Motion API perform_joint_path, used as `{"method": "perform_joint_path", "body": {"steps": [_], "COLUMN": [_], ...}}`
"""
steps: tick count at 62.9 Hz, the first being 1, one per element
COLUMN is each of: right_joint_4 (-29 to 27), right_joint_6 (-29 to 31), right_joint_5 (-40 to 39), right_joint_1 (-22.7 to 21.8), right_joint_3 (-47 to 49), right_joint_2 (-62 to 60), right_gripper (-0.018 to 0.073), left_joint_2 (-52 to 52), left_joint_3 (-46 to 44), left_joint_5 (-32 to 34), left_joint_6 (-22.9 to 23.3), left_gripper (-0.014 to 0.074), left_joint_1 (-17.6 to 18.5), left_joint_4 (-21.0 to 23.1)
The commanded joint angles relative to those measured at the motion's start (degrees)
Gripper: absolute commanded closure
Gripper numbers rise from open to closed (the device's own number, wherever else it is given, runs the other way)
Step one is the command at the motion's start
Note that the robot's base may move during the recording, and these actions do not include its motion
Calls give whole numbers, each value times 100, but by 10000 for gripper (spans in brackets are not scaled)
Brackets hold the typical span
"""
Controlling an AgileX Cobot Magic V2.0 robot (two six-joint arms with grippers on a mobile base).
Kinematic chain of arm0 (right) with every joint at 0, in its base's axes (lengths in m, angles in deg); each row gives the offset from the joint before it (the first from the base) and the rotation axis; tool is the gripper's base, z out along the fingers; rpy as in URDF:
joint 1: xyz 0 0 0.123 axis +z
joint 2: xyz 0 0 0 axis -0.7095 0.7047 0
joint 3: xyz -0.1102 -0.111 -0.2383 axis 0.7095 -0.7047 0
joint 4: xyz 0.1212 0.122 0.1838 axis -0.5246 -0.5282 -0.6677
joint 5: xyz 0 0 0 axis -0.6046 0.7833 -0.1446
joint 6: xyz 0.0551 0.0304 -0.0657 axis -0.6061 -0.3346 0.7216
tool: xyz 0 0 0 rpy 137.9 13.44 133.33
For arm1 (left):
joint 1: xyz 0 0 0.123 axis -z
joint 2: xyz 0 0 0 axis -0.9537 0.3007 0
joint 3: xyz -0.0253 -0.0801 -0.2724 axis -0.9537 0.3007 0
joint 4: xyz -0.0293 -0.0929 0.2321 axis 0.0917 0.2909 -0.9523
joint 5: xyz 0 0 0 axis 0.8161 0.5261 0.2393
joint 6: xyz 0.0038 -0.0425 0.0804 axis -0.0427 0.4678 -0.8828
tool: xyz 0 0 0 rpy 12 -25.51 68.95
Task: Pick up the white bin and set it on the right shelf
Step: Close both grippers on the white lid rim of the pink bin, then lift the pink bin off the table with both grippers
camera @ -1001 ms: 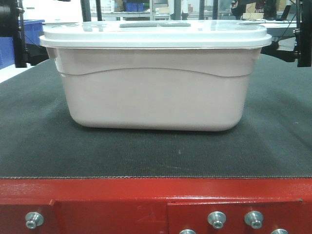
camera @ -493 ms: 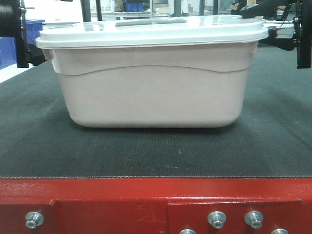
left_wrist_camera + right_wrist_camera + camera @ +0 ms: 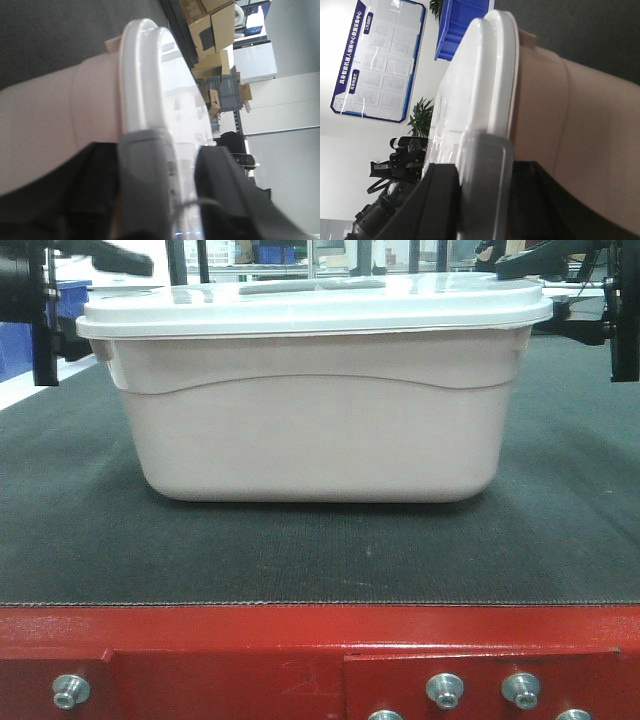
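The white bin (image 3: pixel 320 430) stands on the dark mat, filling the middle of the front view, with its lid (image 3: pixel 310 305) on. My left gripper (image 3: pixel 105 305) is at the bin's left end. In the left wrist view it (image 3: pixel 160 175) is open and straddles the grey handle (image 3: pixel 145 180); its upper finger (image 3: pixel 220 190) stands off the lid. My right gripper (image 3: pixel 545 295) is at the right end. In the right wrist view it (image 3: pixel 487 195) is shut on the bin's grey handle (image 3: pixel 485 170) and rim. The right shelf is out of view.
The mat (image 3: pixel 300 560) lies on a red-framed table (image 3: pixel 320 640) with bolts along its front. Blue bins (image 3: pixel 62 300) stand behind at the left, and one (image 3: pixel 460 25) shows in the right wrist view. Cardboard boxes (image 3: pixel 215 30) are stacked beyond the table.
The bin has shifted slightly back and leftward, then a little right. The right gripper's upper finger came down onto the lid's right end. The left gripper's upper finger now shows above the lid's left end.
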Motion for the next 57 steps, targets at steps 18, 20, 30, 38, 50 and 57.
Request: {"method": "perform_joint_path", "body": {"steps": [18,20,30,38,50,57], "right_joint_4": [-740,-817,-935,-935,-935,-935], "right_joint_6": [146,167,264,275,279,279], "right_joint_5": [684,743,1076,1196,1313,1331], "right_joint_1": [3,3,3,3,3,3], "right_joint_3": [188,188,242,249,249,249], "right_joint_2": [-278,-278,-278,-307,-314,-367], "right_gripper": [308,308,308,308,308,308], "left_joint_2": [-281,-281,-388,-592,-990,-1198], "left_joint_3": [-183,-183,-183,-220,-541,-749], "left_joint_5": [-1025,-1025,-1025,-1025,-1025,-1025], "left_joint_6": [38,38,38,38,38,49], "left_gripper": [722,722,722,722,722,722], "left_joint_1": [46,46,46,46,59,71], "left_joint_4": [543,601,838,1012,1025,1025]}}
